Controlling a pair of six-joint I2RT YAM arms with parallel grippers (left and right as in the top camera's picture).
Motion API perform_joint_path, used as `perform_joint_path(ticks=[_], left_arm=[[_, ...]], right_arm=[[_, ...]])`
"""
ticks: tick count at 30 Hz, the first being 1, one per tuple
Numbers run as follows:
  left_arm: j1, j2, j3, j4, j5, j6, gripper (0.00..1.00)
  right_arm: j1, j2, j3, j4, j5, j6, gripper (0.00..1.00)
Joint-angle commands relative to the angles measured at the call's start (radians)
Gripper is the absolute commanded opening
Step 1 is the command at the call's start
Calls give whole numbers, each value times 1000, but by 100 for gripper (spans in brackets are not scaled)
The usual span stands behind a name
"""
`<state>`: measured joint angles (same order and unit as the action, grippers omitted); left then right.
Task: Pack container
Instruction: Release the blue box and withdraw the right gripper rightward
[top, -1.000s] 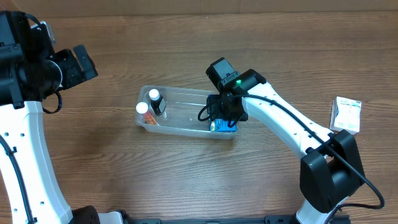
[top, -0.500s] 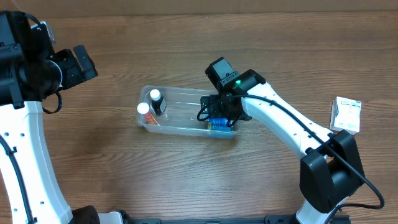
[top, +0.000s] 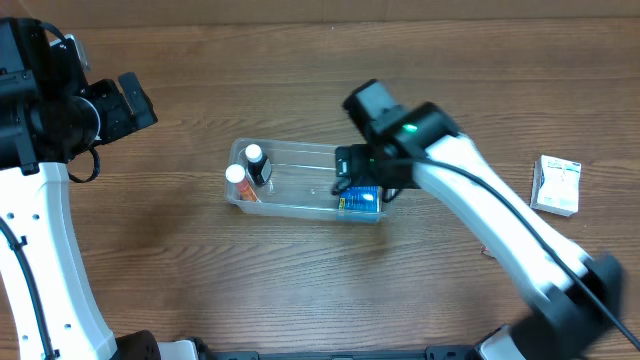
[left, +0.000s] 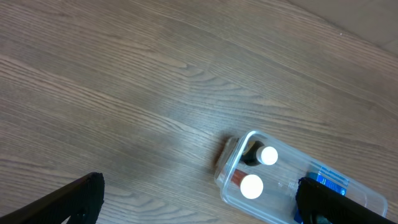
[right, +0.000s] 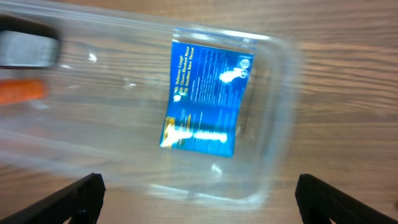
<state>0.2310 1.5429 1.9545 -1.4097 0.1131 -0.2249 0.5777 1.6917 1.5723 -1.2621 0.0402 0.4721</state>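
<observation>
The clear plastic container (top: 300, 182) lies in the middle of the table. A blue box (top: 359, 201) lies flat at its right end. Two white-capped bottles (top: 248, 168) stand at its left end. My right gripper (top: 362, 180) hangs open and empty above the container's right end; in the right wrist view its fingertips (right: 198, 198) straddle the container (right: 273, 124) with the blue box (right: 205, 96) below. My left gripper (top: 125, 100) is open and empty at the far left; its wrist view shows the container (left: 298, 205) and bottles (left: 252, 185).
A white box (top: 556, 186) stands on the table at the far right, apart from the container. Bare wooden tabletop surrounds the container on all sides.
My right gripper has risen and drawn back to the right above the container, leaving the blue box lying inside. The container shifted slightly right. The left arm has not moved.
</observation>
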Motion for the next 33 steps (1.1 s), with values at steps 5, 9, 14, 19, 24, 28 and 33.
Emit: perform_joint_path(ticks=[5, 9, 14, 19, 24, 28, 33], left_arm=[[4, 9, -5, 3, 11, 28, 100], [4, 9, -5, 3, 11, 28, 100], [4, 9, -5, 2, 11, 27, 100], [4, 9, -5, 8, 11, 27, 100], [4, 9, -5, 7, 11, 27, 100], [4, 9, -5, 4, 11, 27, 100], [4, 9, -5, 3, 11, 27, 100]], right_arm=[[53, -268, -2, -225, 29, 61, 76], [100, -276, -63, -230, 26, 82, 36], [122, -275, -217, -107, -21, 83, 18], [122, -275, -392, 25, -59, 83, 9], [122, -275, -496, 134, -60, 78, 8], [121, -274, -557, 223, -49, 71, 8], [121, -269, -586, 293, -26, 71, 8]])
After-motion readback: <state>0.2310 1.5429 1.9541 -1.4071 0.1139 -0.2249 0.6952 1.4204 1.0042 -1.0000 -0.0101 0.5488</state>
